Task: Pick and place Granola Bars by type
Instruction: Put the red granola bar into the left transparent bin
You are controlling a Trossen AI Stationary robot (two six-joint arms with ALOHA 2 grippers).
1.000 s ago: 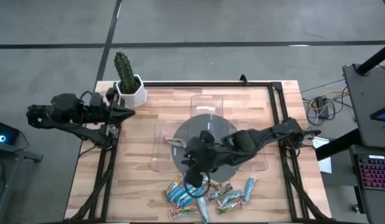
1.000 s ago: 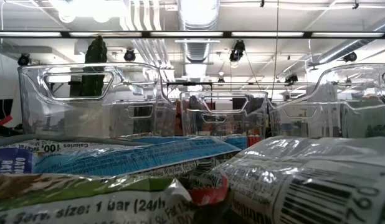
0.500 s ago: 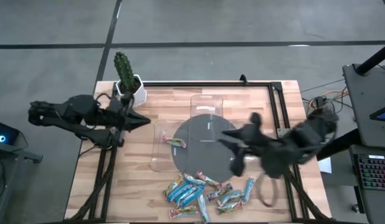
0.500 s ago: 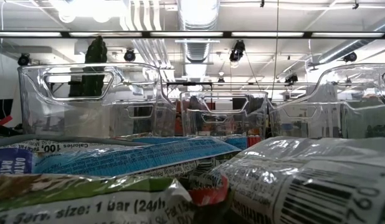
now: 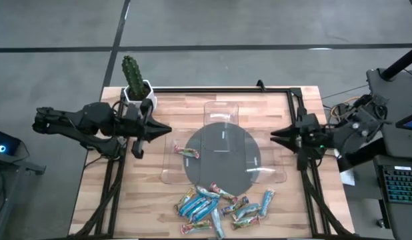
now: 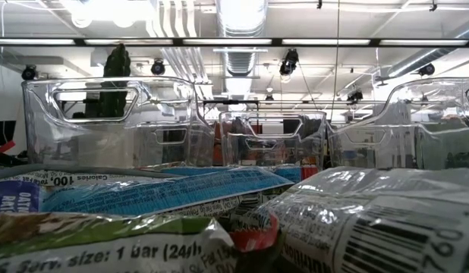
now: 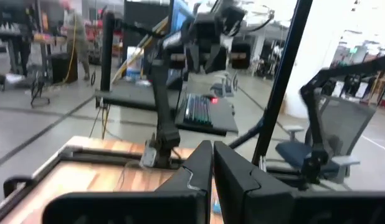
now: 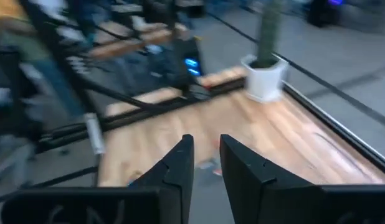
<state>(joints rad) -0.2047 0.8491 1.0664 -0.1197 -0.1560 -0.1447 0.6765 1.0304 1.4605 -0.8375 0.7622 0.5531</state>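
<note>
Mostly, the bars are heaped at the bench's near edge; one lies in the left tray. Left end effector is shut, empty. Right end effector is slightly parted, holding nothing.

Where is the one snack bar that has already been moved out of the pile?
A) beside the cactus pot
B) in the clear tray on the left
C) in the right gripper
B: a single granola bar lies inside the left clear tray, apart from the pile.
</note>
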